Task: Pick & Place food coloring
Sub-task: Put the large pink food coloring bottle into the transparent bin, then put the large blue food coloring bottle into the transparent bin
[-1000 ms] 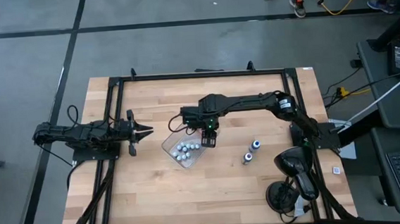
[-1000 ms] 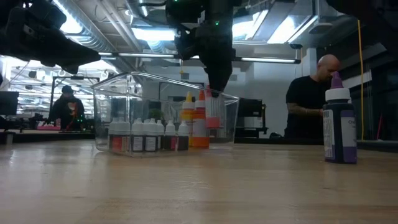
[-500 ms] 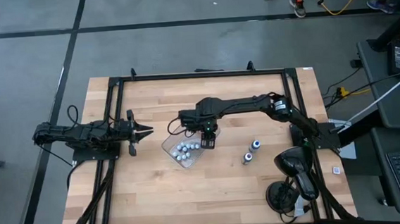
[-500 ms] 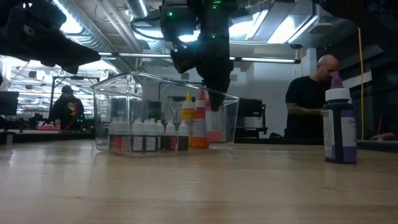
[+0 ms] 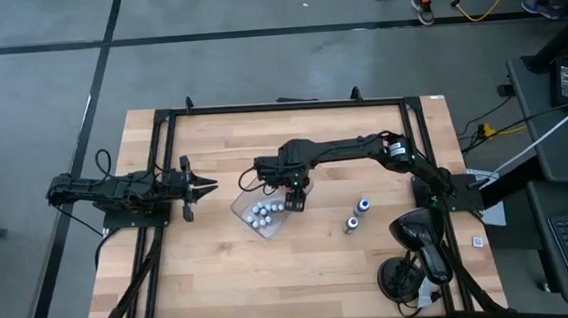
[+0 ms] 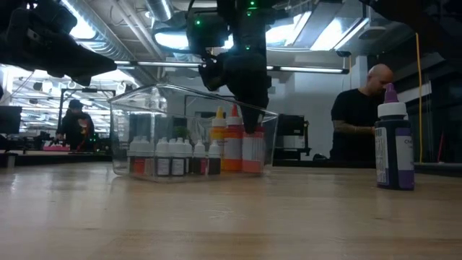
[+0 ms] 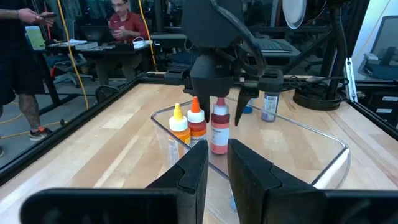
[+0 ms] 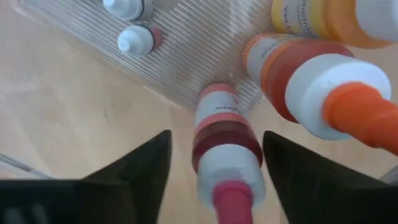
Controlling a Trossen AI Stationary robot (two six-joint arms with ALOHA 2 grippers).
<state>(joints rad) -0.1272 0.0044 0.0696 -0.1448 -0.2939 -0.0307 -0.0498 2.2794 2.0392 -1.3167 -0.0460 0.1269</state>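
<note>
A clear plastic tray [image 5: 237, 204] sits mid-table. It holds several small white-capped food coloring bottles [image 5: 261, 213], plus taller yellow [image 6: 218, 137], orange [image 6: 232, 141] and red [image 8: 225, 134] bottles, all upright on its floor. My right gripper [image 8: 216, 134] points down over the tray's right end. It is open, with one finger on each side of the red bottle's top and a gap to both. My left gripper [image 5: 206, 189] is shut and waits level at the table's left, aimed at the tray.
Two more bottles [image 5: 364, 205] [image 5: 352, 223] stand on the wood right of the tray; the purple one [image 6: 393, 144] shows large in the low view. Black gear [image 5: 409, 232] lies at the near right. A black frame [image 5: 280, 105] rims the table. People are in the room beyond.
My right gripper has sunk a little into the tray with the red bottle. The bottle hung above the tray floor and now stands upright on it, beside the orange one.
</note>
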